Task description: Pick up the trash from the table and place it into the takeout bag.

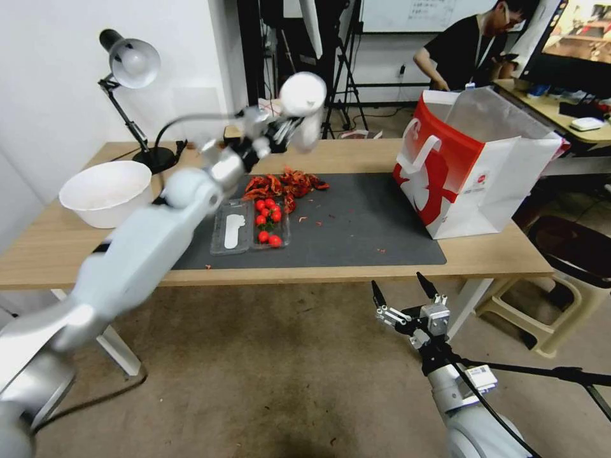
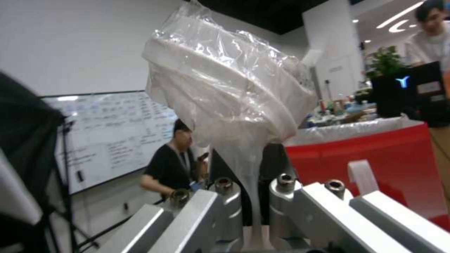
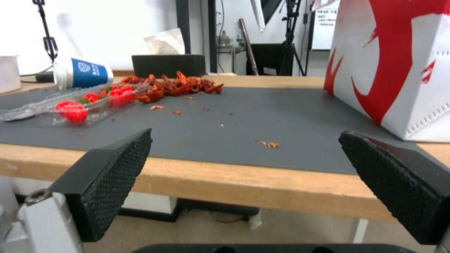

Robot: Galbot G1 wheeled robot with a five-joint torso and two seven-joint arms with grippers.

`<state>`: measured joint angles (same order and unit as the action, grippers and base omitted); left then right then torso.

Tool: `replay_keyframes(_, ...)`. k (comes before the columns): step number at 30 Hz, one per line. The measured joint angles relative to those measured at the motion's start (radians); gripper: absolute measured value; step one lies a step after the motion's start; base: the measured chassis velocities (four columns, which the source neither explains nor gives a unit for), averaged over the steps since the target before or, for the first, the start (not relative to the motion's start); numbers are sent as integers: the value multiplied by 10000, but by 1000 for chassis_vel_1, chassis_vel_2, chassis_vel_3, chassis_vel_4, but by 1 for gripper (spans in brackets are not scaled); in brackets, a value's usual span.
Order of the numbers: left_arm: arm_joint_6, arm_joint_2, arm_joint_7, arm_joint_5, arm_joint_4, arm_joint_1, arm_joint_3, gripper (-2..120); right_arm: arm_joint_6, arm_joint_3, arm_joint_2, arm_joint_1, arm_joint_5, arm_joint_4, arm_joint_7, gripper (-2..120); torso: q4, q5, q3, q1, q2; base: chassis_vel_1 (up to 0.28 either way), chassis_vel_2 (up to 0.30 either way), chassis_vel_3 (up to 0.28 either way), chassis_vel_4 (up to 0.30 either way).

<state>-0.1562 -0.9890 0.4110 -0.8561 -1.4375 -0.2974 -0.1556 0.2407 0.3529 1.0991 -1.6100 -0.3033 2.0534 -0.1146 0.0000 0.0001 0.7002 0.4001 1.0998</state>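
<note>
The left hand (image 1: pixel 280 135) is carrying a clenched plastic-wrapped white bowl (image 2: pixel 225 88) above the counter (image 1: pixel 484 254), needing rightward travel to the takeout bag (image 1: pixel 471 172); the right hand (image 1: pixel 407 292) is hanging released.

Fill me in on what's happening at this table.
The left gripper is raised over the long light-wood table, shut on a white plastic-wrapped round container, on the side away from the white-and-red paper takeout bag. The right gripper hangs open below the table's front edge. Red shell scraps, a clear tray of cherry tomatoes and a blue-and-white paper cup lie on or beside the dark grey mat.
</note>
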Motion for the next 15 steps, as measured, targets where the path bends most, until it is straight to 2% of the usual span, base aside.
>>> replay_keyframes(2, 163, -966, 325, 19, 1157, 1606, -971, 0, -4, 6, 130, -70, 99, 6, 4, 100, -2, 0, 0, -1, -1, 0, 0, 0, 0)
replay_keyframes(3, 163, -966, 325, 19, 1157, 1606, -971, 0, -4, 6, 130, -70, 99, 6, 4, 100, -2, 0, 0, -1, -1, 0, 0, 0, 0)
replay_keyframes(4, 176, -1290, 435, 22, 1557, 2080, -1374, 0, 9, 27, 167, -105, 129, 4, 6, 100, -4, 4, 0, 0, 0, 0, 0, 0, 0)
replay_keyframes(5, 139, -1924, 588, 24, 2438, 2917, -2165, 0, 24, 52, 208, -160, 167, 2, 17, 100, -1, -2, 0, 0, -1, 0, 0, 0, 0)
replay_keyframes(6, 139, -1924, 588, 24, 2438, 2917, -2165, 0, 24, 52, 208, -160, 167, 2, 17, 100, -1, -2, 0, 0, -1, 0, 0, 0, 0)
replay_keyframes(7, 85, -2426, 660, -42, 3156, 3576, -2690, 0, 27, 60, 237, -166, 202, 2, 27, 100, -1, 2, 0, 0, 0, 0, 0, 0, 0)
replay_keyframes(9, 62, -3142, 664, -203, 4197, 4379, -3096, 0, 27, 56, 295, -158, 240, 5, 43, 100, 0, 4, -1, 1, 0, 0, 0, 0, 0)
replay_keyframes(11, 68, -3282, 659, -218, 4352, 4489, -3142, 0, 28, 49, 310, -155, 252, 4, 46, 100, 2, 2, -1, 0, 0, 0, 0, 0, 0)
replay_keyframes(14, 168, -3988, 587, -265, 4926, 4920, -3438, 0, 31, 4, 358, -131, 289, -11, 65, 100, -1, 2, -1, 0, 0, 0, 0, 0, 0)
replay_keyframes(15, 168, -3988, 587, -265, 4926, 4920, -3438, 0, 31, 4, 358, -131, 289, -11, 65, 100, -1, 2, -1, 0, 0, 0, 0, 0, 0)
